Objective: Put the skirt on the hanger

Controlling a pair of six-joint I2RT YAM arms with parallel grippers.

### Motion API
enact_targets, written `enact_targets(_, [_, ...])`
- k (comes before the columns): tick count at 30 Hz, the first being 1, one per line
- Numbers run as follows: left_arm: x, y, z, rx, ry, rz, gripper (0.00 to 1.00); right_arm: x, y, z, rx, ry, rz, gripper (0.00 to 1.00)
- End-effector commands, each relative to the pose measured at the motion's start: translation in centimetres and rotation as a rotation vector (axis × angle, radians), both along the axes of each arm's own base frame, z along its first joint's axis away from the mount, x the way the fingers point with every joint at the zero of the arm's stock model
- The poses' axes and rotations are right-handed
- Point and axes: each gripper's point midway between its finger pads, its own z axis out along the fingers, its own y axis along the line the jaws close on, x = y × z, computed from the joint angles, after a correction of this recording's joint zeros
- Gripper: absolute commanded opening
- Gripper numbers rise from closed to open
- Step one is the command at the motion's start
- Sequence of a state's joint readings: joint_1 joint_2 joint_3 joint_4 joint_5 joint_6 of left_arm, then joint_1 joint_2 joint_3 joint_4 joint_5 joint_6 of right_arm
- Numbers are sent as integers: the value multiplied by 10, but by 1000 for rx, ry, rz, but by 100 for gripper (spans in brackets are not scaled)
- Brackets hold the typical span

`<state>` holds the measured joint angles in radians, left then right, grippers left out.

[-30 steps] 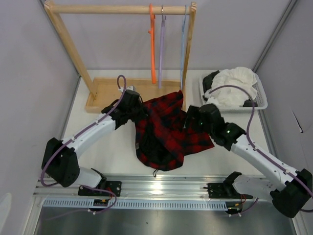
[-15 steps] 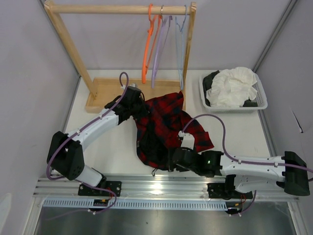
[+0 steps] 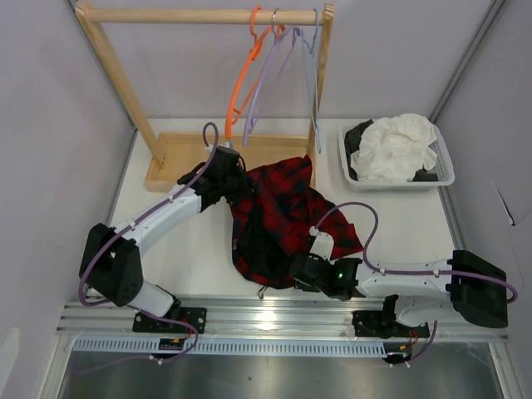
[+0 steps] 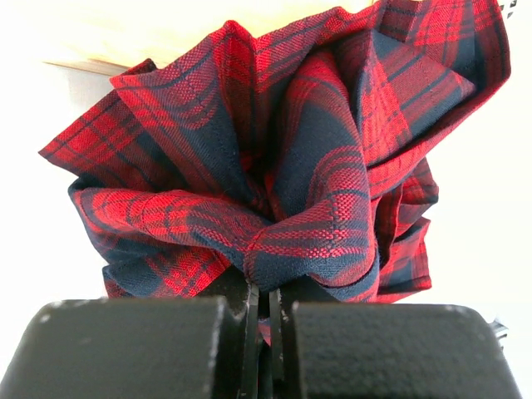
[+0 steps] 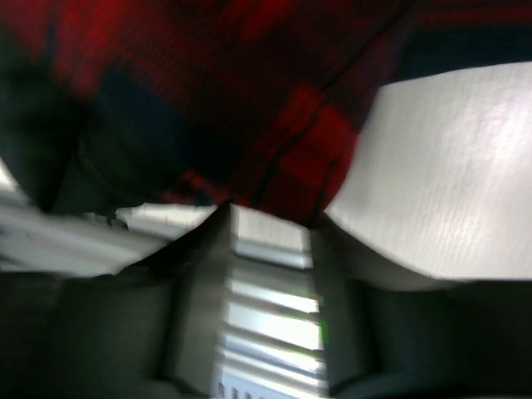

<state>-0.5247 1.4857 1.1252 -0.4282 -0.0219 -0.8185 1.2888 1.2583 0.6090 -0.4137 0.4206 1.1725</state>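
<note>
Skirt (image 3: 278, 220) heaped on table (image 3: 191, 258), not yet on purple hanger (image 3: 266, 81) at twelve o'clock. Left gripper (image 4: 264, 303) clenched on skirt at ten o'clock; right gripper (image 3: 295, 278) at six o'clock hem, grip impossible to tell.

Bare tabletop (image 3: 407, 220) lies open between the skirt (image 3: 278, 220) and the basket (image 3: 399, 184), while the rack's right post (image 3: 321, 91), the lavender hanger (image 3: 259, 91) and the orange hanger (image 3: 238, 83) tilted beside it crowd the back behind the skirt.

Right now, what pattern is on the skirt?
Red and black plaid; the skirt shows best in the left wrist view.
</note>
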Motion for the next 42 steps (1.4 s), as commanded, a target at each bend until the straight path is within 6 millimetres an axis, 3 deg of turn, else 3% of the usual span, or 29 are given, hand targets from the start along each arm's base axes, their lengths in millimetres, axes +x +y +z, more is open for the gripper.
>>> enact_targets(1, [6,5,29,-45,-96,16,0,28,-4,14,48,-68,-83,26])
enact_targets(2, [4,8,31,-53,-102,19,0,32,-5,20,50,-77,-89,12])
enact_targets(4, [-2,21,25,-38,-93,45,0,46,-21,29,9,-95,-116,3])
enact_targets(5, [-6,27,37,-56,-120,56,0,54,-22,45,32,-117,-131,0])
enact_targets(10, [-31,57,51,-79,-147,119,0,103,-59,92,2,-205,-198,0])
enact_targets(11, [-41,62,46,-75,-126,132,0,111,-63,100,2,-219,-206,0])
enact_targets(13, [-55,69,65,-109,-171,148,0,132,-74,128,-15,-270,-218,0])
enact_targets(15, [-74,78,68,-136,-167,174,0,148,-76,153,-16,-305,-226,0])
enact_targets(18, [-95,86,63,-159,-140,211,0,164,-85,175,-43,-338,-222,0])
enact_targets(19, [-103,85,71,-184,-164,207,0,171,-84,191,-31,-361,-226,0])
enact_targets(23, [-120,78,73,-212,-143,195,0,181,-83,212,-26,-392,-201,0])
enact_targets(25, [-120,75,60,-199,-112,188,0,188,-83,209,-32,-384,-194,0])
enact_targets(28, [-107,67,40,-166,-73,183,0,203,-80,182,-43,-332,-170,0])
enact_targets(29, [-97,64,26,-146,-47,190,0,208,-79,166,-57,-299,-160,0])
enact_targets(32, [-73,66,10,-155,-26,221,4,215,-79,135,-52,-229,-134,0])
enact_targets(33, [-65,66,-1,-140,0,232,7,216,-76,121,-51,-209,-119,0])
enact_targets(35, [-47,70,0,-150,-20,253,19,218,-72,105,-42,-171,-100,0])
enact_targets(36, [-41,70,-8,-140,1,255,21,218,-71,99,-46,-159,-93,0])
enact_targets(42, [-3,64,4,-213,-20,221,53,215,-48,70,-52,-92,-1,3])
